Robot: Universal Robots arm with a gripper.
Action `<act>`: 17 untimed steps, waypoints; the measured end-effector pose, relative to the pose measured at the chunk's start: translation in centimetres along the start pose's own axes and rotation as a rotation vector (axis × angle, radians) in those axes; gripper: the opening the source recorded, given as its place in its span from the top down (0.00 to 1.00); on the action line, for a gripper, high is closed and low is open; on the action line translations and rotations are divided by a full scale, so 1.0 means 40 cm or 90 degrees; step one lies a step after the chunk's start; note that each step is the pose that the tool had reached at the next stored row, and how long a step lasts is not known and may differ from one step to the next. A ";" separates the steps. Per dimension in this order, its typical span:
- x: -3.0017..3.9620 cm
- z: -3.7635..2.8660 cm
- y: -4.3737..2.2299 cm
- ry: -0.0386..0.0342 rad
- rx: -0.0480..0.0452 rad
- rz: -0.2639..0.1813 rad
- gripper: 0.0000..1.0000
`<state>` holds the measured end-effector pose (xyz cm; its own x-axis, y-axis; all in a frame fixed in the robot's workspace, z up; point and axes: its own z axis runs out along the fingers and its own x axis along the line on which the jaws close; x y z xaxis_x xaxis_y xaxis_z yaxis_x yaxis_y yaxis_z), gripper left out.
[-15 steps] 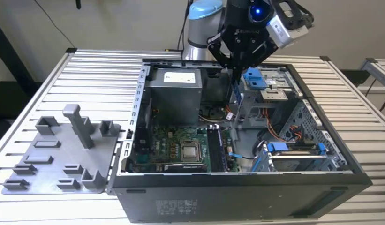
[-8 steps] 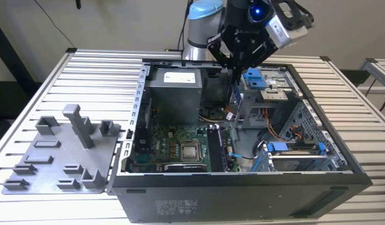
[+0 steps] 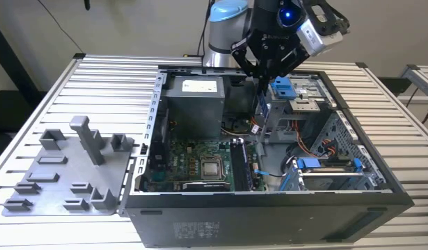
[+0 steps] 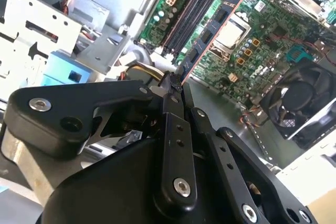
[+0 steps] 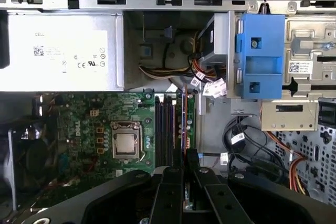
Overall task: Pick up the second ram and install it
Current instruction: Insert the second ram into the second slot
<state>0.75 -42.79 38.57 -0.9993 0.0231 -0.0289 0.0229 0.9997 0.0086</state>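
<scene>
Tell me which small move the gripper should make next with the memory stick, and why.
Probably a straight descent toward the memory slots. The gripper is shut on the memory stick, which hangs edge-on above the slots, roughly parallel to them, and is not yet seated.

The exterior view stands high and well back, looking down at a slant on the whole open computer case point(image 3: 269, 208), the slatted worktop point(image 3: 95, 83) and the arm point(image 3: 221, 26) at the far side. The first wrist view faces straight down into the case from close above, past the claw point(image 5: 184, 157). The second wrist view sits nearer still, sighting obliquely along the claw point(image 4: 176, 83) and the second ram point(image 4: 210, 32) it pinches. All three share the motherboard point(image 3: 193, 156) with its square silver chip point(image 3: 211, 168)
</scene>
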 end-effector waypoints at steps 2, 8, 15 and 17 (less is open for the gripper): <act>-0.002 0.004 0.000 0.0008 0.0001 0.000 0.86; -0.004 0.015 -0.001 0.0037 0.0003 0.000 0.86; -0.005 0.030 -0.003 0.0055 0.0003 0.000 0.86; -0.006 0.034 -0.003 0.0056 0.0003 0.000 0.86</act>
<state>1.02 -42.92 37.20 -0.9995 0.0231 -0.0200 0.0230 0.9997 0.0081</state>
